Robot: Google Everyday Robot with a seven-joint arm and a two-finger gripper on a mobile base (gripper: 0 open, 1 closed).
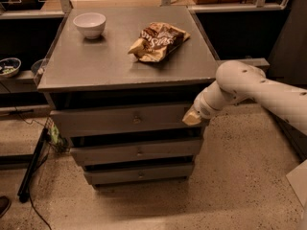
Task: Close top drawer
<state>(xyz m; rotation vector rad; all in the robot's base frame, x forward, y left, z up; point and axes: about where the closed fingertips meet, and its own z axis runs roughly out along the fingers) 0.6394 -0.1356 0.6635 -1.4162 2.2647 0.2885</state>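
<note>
**Top drawer part-open, gripper at its right end**

Top drawer (110,121) sits directly under the cabinet top (96,66), pulled out a little w/ a dark gap above its front panel; knob (136,119) at centre. Gripper (192,118) is at the panel's far right edge, approx. level w/ the knob, and looks to be touching the front. Can't tell how wide it's open; nothing seen in its hold. White arm (249,85) reaches in from the right.

How to do the push well, imo:
- Contact is way off-centre, so a hard shove there may skew the box in its runners & jam it. Better to slide the contact towards the knob, or push slow & steady.
- Push straight back, square to the panel, not down or sideways.
- Stop when the front sits flush; don't ram.
- Middle drawer (136,151) & bottom drawer (139,174) need no contact. Bowl (89,24) & snack bag (158,40) on top are well clear.
</note>
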